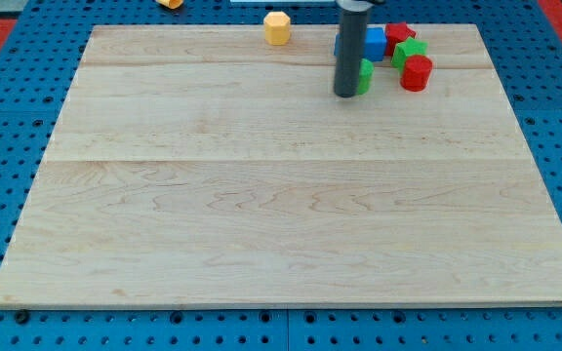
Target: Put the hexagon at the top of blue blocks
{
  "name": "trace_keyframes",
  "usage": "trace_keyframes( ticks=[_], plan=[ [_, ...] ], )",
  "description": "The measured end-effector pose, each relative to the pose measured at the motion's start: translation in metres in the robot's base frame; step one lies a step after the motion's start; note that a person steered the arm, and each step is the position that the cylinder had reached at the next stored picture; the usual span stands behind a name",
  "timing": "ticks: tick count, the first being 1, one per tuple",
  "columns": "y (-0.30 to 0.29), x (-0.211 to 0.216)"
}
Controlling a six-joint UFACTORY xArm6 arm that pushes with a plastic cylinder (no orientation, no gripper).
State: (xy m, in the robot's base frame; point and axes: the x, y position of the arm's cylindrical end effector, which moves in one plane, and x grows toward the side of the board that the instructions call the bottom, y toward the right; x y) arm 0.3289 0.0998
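A yellow hexagon block (277,27) sits near the view's top edge of the wooden board, left of the cluster. A blue block (373,43) stands at the view's top right, partly hidden by the rod. My tip (346,94) rests on the board just left of a green block (364,75) and below the blue block. The yellow hexagon lies up and to the left of my tip, apart from it.
A red block (398,36), a second green block (409,52) and a red cylinder-like block (417,72) crowd right of the blue block. An orange-yellow piece (171,3) lies off the board at the view's top. The board (281,195) rests on blue pegboard.
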Motion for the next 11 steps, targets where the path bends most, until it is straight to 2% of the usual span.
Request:
trace_keyframes(
  ticks=[1, 2, 3, 4, 5, 6, 8, 10, 11],
  plan=[
    [0.034, -0.010],
    [0.005, -0.011],
    [-0.067, -0.048],
    [-0.149, -0.104],
    [-0.200, -0.137],
    [-0.192, -0.136],
    [-0.083, -0.134],
    [-0.065, -0.090],
    [-0.100, -0.108]
  ],
)
